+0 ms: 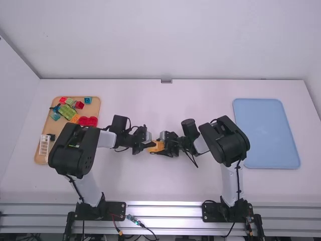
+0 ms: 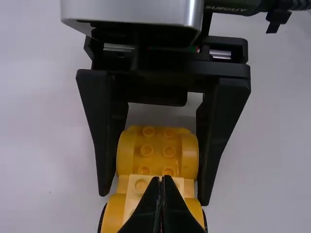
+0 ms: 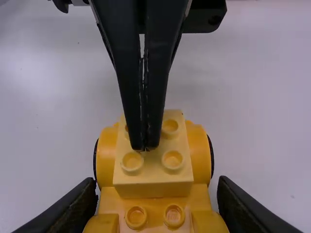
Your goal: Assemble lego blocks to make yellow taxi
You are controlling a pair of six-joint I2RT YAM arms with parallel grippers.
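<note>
a yellow lego car body [image 3: 104, 162] is sitting at the middle of the desk [image 1: 150, 100], between the arms, its rounded fenders bulging and dark wheels [image 3: 211, 153] showing at its sides. a paler yellow lego brick [image 3: 153, 189] is lying across it, studs facing up. the left claw [image 1: 150, 145] is keeping its fingers together, empty, their tips touching the brick's top. the right claw [image 1: 161, 146] is standing part open, gripping the body's sides.
</note>
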